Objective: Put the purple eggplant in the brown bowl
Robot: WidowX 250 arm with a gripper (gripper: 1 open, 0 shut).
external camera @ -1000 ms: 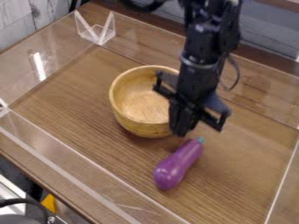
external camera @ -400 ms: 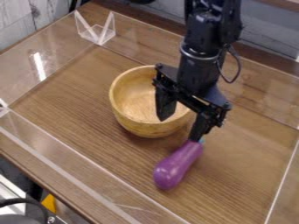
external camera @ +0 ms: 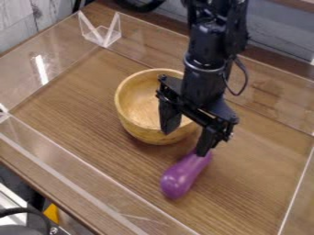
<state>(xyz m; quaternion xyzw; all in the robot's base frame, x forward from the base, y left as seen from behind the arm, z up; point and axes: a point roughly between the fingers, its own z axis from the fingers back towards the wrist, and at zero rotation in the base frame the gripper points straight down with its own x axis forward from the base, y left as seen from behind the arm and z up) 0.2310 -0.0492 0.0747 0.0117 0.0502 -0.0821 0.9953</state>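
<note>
Wooden table (external camera: 73,110), clear walls around edges. Bowl (external camera: 138,112) near table centre, empty as far as visible. Gripper (external camera: 189,126) pointing down over bowl's right rim, jaws spread wide, holding nothing. Eggplant (external camera: 185,175) on table, right of bowl toward near edge, stem end close under right finger. Step judged: pre-grasp. Next: shift over eggplant body, lower, close.
</note>
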